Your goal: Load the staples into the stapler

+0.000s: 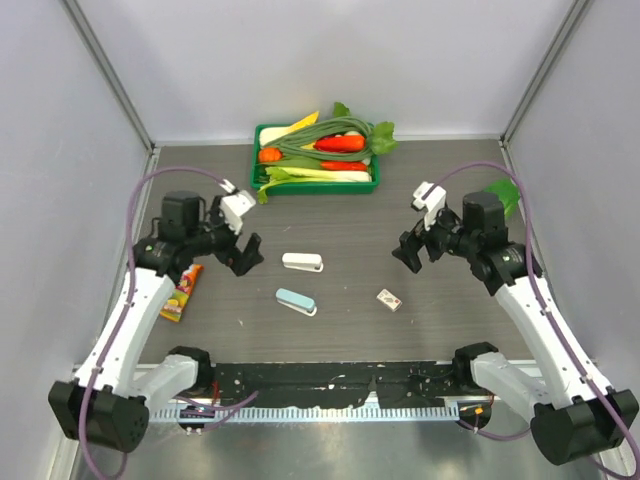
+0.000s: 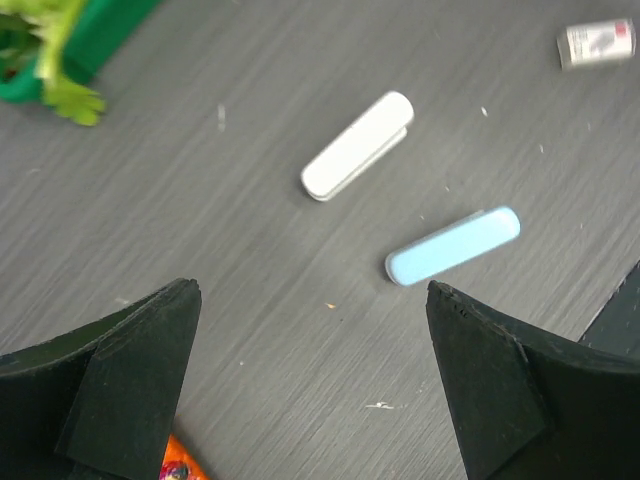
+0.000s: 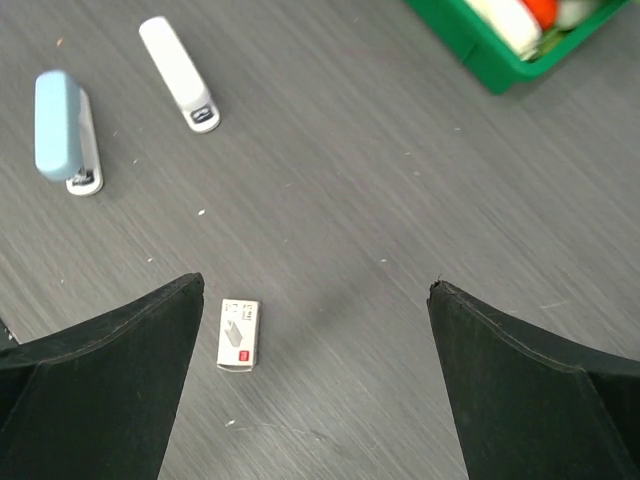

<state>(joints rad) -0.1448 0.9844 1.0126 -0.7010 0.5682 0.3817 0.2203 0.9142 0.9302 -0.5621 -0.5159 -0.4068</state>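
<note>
Two staplers lie mid-table: a white one [image 1: 302, 262] [image 2: 358, 146] [image 3: 178, 86] and a light blue one [image 1: 296, 301] [image 2: 453, 246] [image 3: 62, 128]. The staples [image 1: 389, 299], a tiny whitish box with a red mark, lie flat to their right, also seen in the wrist views [image 3: 239, 334] [image 2: 597, 44]. My left gripper [image 1: 245, 255] [image 2: 312, 300] hovers open left of the staplers, holding nothing. My right gripper [image 1: 408, 252] [image 3: 316, 295] hovers open above and just right of the staples box, with nothing between its fingers.
A green tray [image 1: 320, 188] [image 3: 480, 50] [image 2: 90, 45] full of toy vegetables stands at the back centre. A colourful candy bag [image 1: 181, 292] [image 2: 178, 468] lies under the left arm. A green leaf [image 1: 505, 197] lies behind the right arm. Grey walls enclose the table.
</note>
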